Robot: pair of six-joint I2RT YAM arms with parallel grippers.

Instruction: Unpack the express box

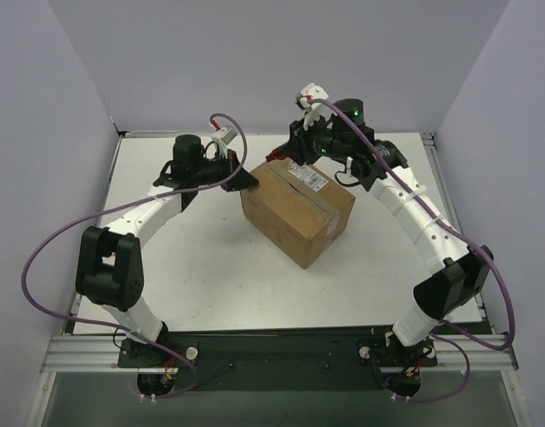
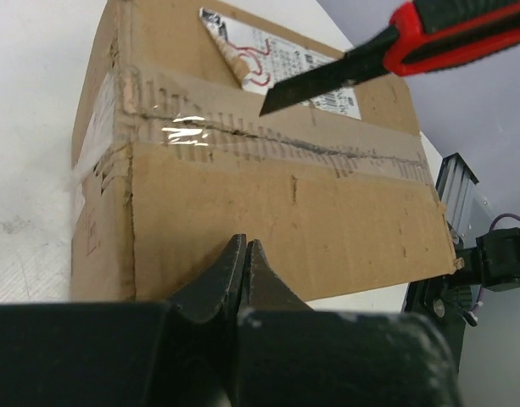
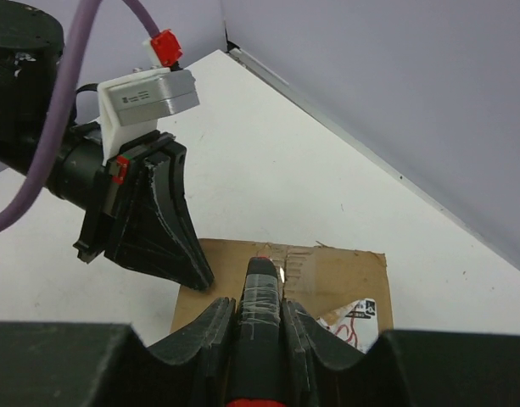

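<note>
A knife (image 2: 395, 51) over a taped box (image 1: 299, 209)
The right gripper (image 3: 260, 309) clamps the knife — the left gripper (image 2: 245, 250) is closed, empty, at the box's edge.

There was one cardboard box (image 1: 297, 212) on one table (image 1: 210, 276), just ahead of the closed jaws of the left gripper (image 2: 245, 250). The box bore one white label (image 1: 308, 176) and one strip of clear tape (image 2: 192, 131). One knife (image 2: 395, 55) with one blade (image 2: 315, 85) sat clamped between the jaws of the right gripper (image 3: 260, 309). There were two arms, a left arm (image 1: 121, 231) and a right arm (image 1: 423, 222), two grippers, and two purple cables, one (image 1: 24, 276) trailing behind each pair of jaws.
</note>
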